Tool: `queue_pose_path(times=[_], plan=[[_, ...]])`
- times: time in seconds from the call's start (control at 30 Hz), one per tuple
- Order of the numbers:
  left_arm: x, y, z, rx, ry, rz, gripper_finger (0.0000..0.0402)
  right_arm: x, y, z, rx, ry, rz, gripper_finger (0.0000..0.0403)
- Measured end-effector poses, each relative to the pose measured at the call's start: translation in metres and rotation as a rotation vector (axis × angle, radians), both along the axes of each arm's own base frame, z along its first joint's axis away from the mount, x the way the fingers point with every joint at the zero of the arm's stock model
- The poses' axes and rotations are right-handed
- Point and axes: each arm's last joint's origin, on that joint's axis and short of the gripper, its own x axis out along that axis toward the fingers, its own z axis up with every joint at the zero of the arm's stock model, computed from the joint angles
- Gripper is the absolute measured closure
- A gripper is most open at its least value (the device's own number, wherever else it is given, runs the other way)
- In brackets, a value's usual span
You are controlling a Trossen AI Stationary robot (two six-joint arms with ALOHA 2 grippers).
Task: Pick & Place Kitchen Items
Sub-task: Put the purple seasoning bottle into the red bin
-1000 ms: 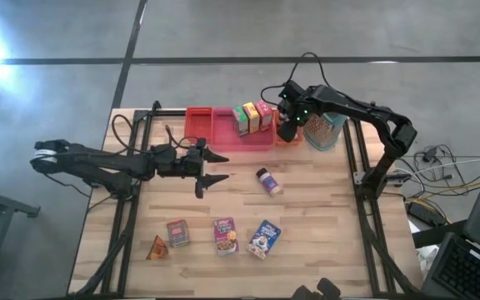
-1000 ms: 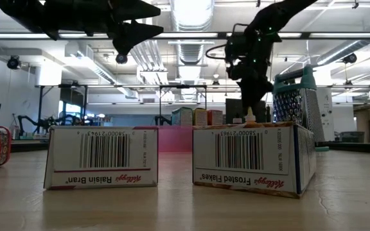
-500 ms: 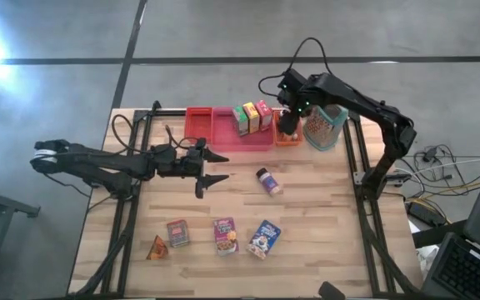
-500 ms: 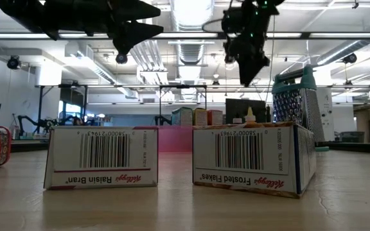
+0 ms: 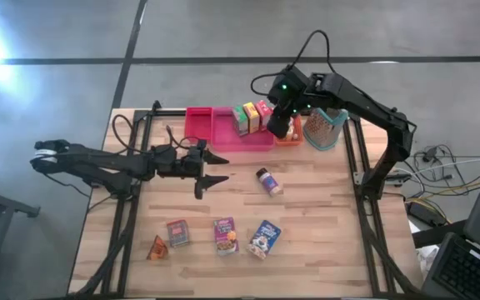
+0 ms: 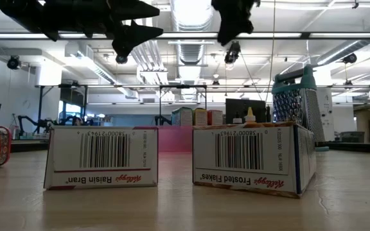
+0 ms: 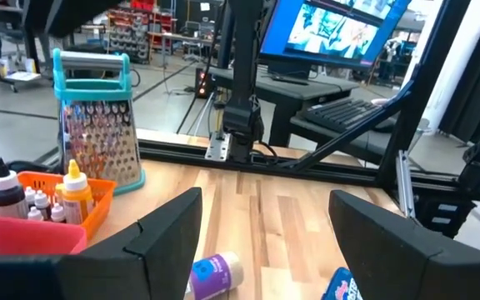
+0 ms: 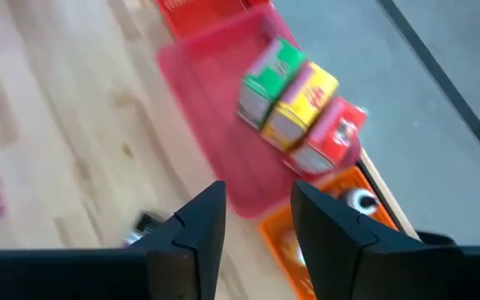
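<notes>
While most of the stock lies loose on the worktop (image 5: 323,208), the entry runs as follows.

Items: small jar (image 5: 267,181), on its side at frame centre; three small boxes (image 5: 225,235) and an orange wedge (image 5: 157,247) along the lower centre; three more boxes (image 5: 252,117) upright in the pink tray (image 5: 215,133) at upper centre.

Handling, judged: boxes look light, stiff cardboard, best pinched across the narrow faces; the jar seems smooth and apt to roll, best taken across its body.

Left hand (image 5: 215,167): centre-left, level above the worktop, fingers parted, nothing held.

Right hand (image 5: 278,127): upper centre, raised over the tray's right end, pointing down, fingers narrowly apart, empty.
</notes>
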Motion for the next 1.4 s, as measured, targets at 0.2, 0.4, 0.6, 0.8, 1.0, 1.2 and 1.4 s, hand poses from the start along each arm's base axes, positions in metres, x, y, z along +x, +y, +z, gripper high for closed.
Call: queue_pose_path(times=[0.2, 0.4, 0.6, 0.8, 1.0, 1.2, 1.4], plan=[[0.000, 0.000, -0.001, -0.006, 0.004, 0.000, 0.0133, 0.007, 0.026, 0.015, -0.005, -0.057, 0.060, 0.0290], [0.000, 0.000, -0.002, -0.029, 0.005, 0.000, 0.0133, 0.012, 0.044, 0.020, -0.009, -0.077, 0.121, 0.0310], [0.000, 0.000, -0.002, -0.030, 0.008, 0.000, 0.0133, 0.015, 0.050, 0.020, -0.044, -0.069, 0.188, 0.0333], [-0.006, 0.000, 0.002, 0.031, -0.002, 0.001, 0.0133, 0.018, 0.049, 0.019, 0.008, -0.123, 0.100, 0.0355], [-0.017, 0.000, 0.003, 0.062, 0.070, 0.004, 0.0133, 0.018, 0.058, 0.005, 0.072, -0.043, 0.068, 0.0356], [-0.023, 0.002, -0.002, 0.080, 0.150, 0.097, 0.0133, 0.022, 0.067, -0.015, 0.127, 0.012, 0.000, 0.0328], [-0.023, 0.002, -0.004, 0.078, 0.174, 0.104, 0.0133, 0.022, 0.069, -0.046, 0.175, 0.111, -0.075, 0.0290]])
